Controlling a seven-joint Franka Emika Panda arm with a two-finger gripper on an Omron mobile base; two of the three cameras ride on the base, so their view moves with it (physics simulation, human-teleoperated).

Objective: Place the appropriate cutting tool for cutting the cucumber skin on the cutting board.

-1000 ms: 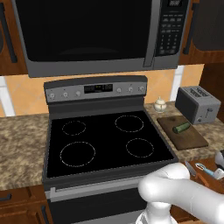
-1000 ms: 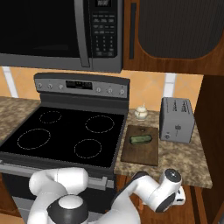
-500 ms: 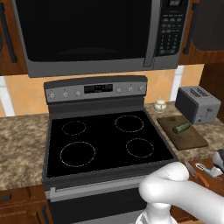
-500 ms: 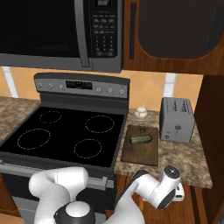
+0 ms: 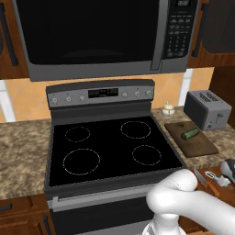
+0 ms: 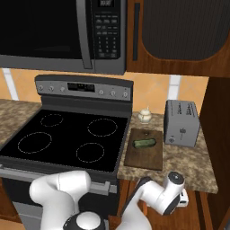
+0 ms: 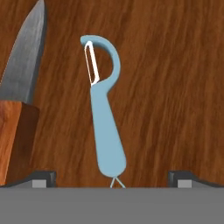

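I am hovering my gripper [image 7: 112, 177] over the peeler [image 7: 105, 113], looking straight down at it. My two fingertips [image 7: 43, 178] are standing wide apart, one on either side of the peeler's handle end, and they are holding nothing. The peeler is pale blue with a thin white blade in its curved head, and it is lying flat on a brown wooden surface [image 7: 175, 87]. Just to its side, apart from it, the knife [image 7: 19, 87] is lying with its grey blade pointing the same way and its orange-brown handle toward me.

From the left base view, the peeler [image 5: 212, 175] and the knife [image 5: 200, 176] are sitting low at the right, in front of the counter, beside my hand [image 5: 228, 168]. The cutting board [image 5: 190, 137] is lying on the speckled countertop [image 5: 225, 142] right of the stove [image 5: 110, 147], in front of the toaster [image 5: 207, 109], with the cucumber [image 5: 190, 133] resting on it. The peeler is well apart from the board.
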